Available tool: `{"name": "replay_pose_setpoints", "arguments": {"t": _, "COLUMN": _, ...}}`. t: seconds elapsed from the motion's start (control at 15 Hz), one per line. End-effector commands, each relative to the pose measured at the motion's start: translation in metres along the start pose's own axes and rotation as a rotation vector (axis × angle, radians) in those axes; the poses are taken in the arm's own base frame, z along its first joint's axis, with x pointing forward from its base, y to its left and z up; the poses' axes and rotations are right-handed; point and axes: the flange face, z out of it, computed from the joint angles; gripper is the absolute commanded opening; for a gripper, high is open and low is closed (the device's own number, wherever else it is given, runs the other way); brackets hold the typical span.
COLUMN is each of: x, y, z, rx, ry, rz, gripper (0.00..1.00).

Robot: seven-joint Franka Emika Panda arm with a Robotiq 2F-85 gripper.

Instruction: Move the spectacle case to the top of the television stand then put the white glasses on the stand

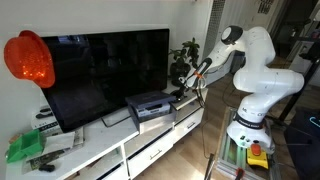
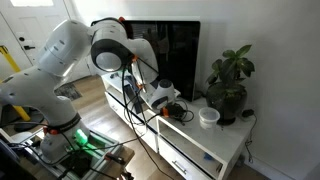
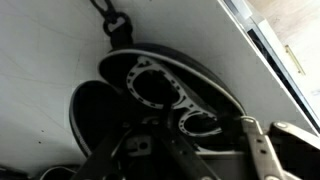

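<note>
Hand (image 3: 150, 168): hung low over the spectacle case (image 3: 92, 108); half open and closing, not yet pinching.
Case place: flat on the television stand (image 3: 50, 45) top, near the television (image 1: 105, 75).

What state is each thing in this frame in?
spectacle case: lying flat on the television stand
television stand: drawers shut
television: screen dark
plant: upright
pincer: over the case, jaws apart either side; half open, grip unclear
</note>
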Motion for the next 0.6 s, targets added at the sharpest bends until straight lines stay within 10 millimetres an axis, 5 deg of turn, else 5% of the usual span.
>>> {"name": "replay_pose_setpoints", "arguments": {"t": 0.0, "x": -0.0011, "y": -0.0031, "z": 0.0133, "rx": 0.001, "ry": 0.019, "rz": -0.031, "gripper": 0.19}}
{"name": "replay_pose_setpoints", "arguments": {"t": 0.2, "x": -0.0007, "y": -0.0041, "z": 0.0140, "rx": -0.004, "ry": 0.024, "rz": -0.043, "gripper": 0.00}}
{"name": "replay_pose_setpoints", "arguments": {"t": 0.53, "x": 0.0007, "y": -0.0076, "z": 0.0166, "rx": 0.003, "ry": 0.023, "rz": -0.044, "gripper": 0.01}}
